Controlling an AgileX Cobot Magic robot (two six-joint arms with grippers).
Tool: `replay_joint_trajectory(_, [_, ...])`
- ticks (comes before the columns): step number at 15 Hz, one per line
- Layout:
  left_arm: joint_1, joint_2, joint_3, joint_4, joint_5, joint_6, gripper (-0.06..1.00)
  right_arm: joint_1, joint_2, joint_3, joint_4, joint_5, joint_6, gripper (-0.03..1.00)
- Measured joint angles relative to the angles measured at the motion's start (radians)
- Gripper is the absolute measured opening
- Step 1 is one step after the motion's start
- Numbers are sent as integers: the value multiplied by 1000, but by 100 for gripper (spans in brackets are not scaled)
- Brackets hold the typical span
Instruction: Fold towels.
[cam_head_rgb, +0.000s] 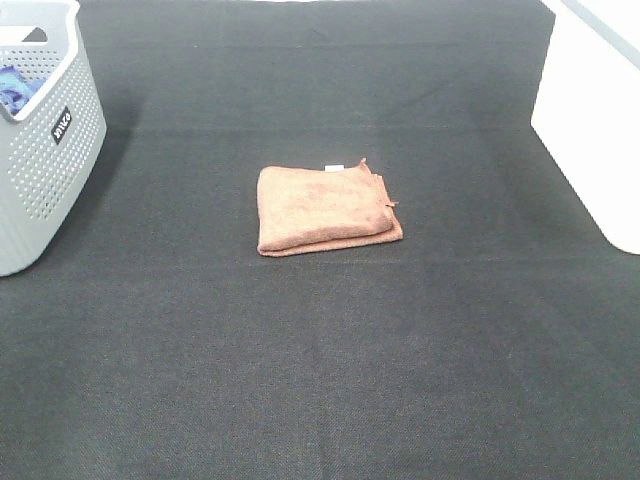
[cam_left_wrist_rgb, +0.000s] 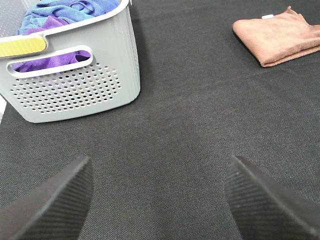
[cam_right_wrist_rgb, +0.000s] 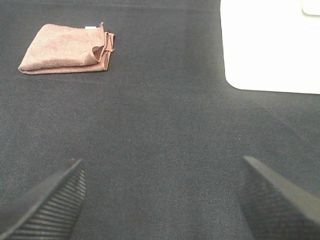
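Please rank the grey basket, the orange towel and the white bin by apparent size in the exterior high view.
1. Grey basket, cropped by the frame.
2. White bin, also cropped, so its order against the basket is unsure.
3. Orange towel, clearly smallest.

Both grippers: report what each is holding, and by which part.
Nothing. The left gripper and right gripper are open over bare mat; the folded towel lies untouched.
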Motion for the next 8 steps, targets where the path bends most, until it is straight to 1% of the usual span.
replay_joint_trajectory(8, [0,0,0,0,0,1,71,0,0,4,0,0,0,78])
